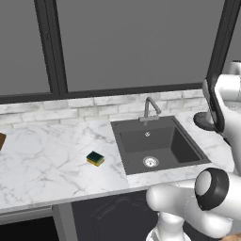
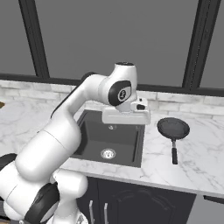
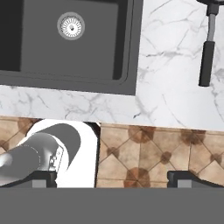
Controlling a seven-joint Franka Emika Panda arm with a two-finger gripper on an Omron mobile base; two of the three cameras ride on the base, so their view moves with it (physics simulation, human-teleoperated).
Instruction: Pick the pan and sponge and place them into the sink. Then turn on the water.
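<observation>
Two things are waiting to go into the sink (image 2: 109, 138), and neither is in it; the basin is lying bare around its silver drain. The pan (image 2: 173, 128) is sitting on the marble table (image 2: 197, 162) just to the right of the sink, its handle (image 3: 206, 63) pointing toward the front edge. The sponge (image 1: 95, 158) is resting on the table on the sink's other side, a little apart from the rim. No water is running from the faucet (image 1: 150, 108). The claw (image 3: 111, 177) is standing fully open and holding nothing, hanging high above the sink's front right corner and looking down past the table edge. By my reading the first pick is only beginning. Next the arm is needing to swing away from the sink toward the pan, descend, and close on its handle.
</observation>
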